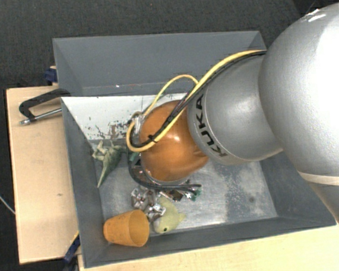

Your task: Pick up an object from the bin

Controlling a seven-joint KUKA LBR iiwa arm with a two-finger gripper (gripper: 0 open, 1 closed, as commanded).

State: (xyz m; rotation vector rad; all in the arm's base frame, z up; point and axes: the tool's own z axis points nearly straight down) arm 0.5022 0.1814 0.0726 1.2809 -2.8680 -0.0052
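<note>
Claw [153,204] perhaps over pale lump [170,220]

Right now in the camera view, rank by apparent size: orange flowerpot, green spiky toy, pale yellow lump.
1. orange flowerpot, lying on its side at lower left.
2. green spiky toy, long but thin; its area is close to the pot's, so this order is unsure.
3. pale yellow lump, smallest, though partly hidden.

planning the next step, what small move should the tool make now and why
Probably a slight shift toward the pale yellow-green lump, to centre over it: the tool sits at that lump's edge, close beside the orange pot lying on its side.
</note>
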